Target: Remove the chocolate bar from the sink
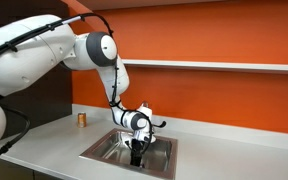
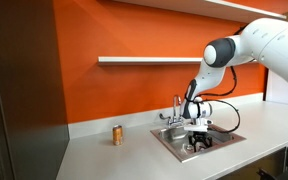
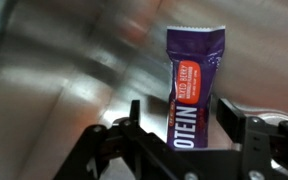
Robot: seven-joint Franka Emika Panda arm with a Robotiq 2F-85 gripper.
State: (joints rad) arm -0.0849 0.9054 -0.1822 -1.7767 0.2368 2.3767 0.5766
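In the wrist view the chocolate bar [image 3: 192, 75] is a flat bar in a purple wrapper with a red label, lying on the steel floor of the sink [image 3: 54, 90]. My gripper [image 3: 179, 115] is open and straddles the bar's near end. The right finger is at the bar's edge and the left finger stands a little apart from it. In both exterior views the gripper [image 1: 137, 150] [image 2: 197, 140] reaches down into the sink [image 1: 104, 150] [image 2: 169, 138], and the bar is hidden there.
A chrome faucet [image 1: 156, 122] [image 2: 176, 108] stands at the sink's back edge, close to the arm. A small orange-brown cylinder [image 1: 82, 119] [image 2: 117, 134] stands on the grey counter [image 1: 44, 135] beside the sink. An orange wall with a shelf [image 2: 144, 60] is behind.
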